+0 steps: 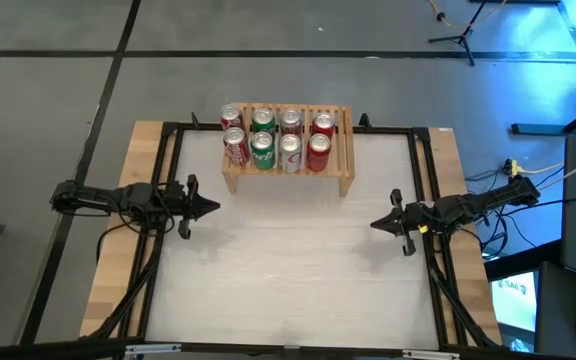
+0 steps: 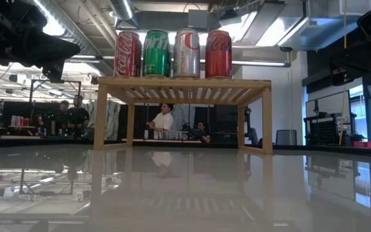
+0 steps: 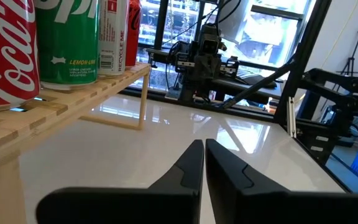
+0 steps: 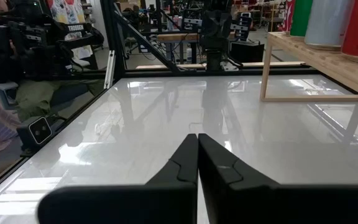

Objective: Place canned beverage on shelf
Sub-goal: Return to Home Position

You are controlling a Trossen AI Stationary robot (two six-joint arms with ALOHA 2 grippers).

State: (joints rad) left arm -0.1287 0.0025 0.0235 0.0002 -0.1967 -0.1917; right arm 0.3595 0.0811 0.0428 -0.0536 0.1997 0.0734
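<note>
Wood shelf [image 1: 345,150], cans [image 1: 262,150] atop | left tool [image 1: 214,208], right tool [image 1: 374,223] well apart, closed, empty

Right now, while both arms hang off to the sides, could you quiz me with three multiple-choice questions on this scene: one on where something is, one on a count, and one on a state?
1. Where on the table does the shelf stand?
A) At the middle of the edge shown at the top of the high view
B) Right under the left arm
C) At the edge shown at the bottom of the high view

2. How many cans stand on it?
A) Four
B) Six
C) Eight

3. What state are the left gripper and right gripper in?
A) Both wide open
B) Both shut and empty
C) Each holding a can

Answers:
1 A: the high view shows it there, between the two arms.
2 C: the high view shows two rows of four.
3 B: each wrist view shows the fingers pressed together with nothing between them.
</note>
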